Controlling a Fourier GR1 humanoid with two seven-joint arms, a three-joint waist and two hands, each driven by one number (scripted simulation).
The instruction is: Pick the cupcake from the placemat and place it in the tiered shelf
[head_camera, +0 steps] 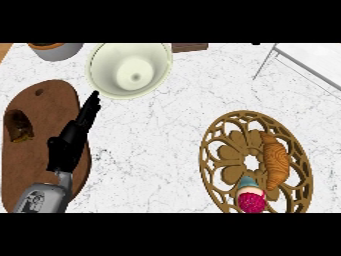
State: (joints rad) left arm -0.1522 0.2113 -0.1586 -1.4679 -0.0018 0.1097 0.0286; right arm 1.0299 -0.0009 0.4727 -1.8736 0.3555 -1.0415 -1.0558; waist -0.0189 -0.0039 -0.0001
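The pink-frosted cupcake in a teal wrapper (251,197) stands on the round golden openwork placemat (228,135), beside a croissant (275,159). The black left hand (73,137), fingers straight and holding nothing, lies far to the cupcake's left over the brown wooden board (25,165); the right hand is unseen.

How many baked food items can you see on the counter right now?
3. A pink-topped cupcake at the near edge of the ornate brown openwork placemat, a golden croissant beside it on that mat, and a brown bread piece on the dark wooden board. Others may be hidden.
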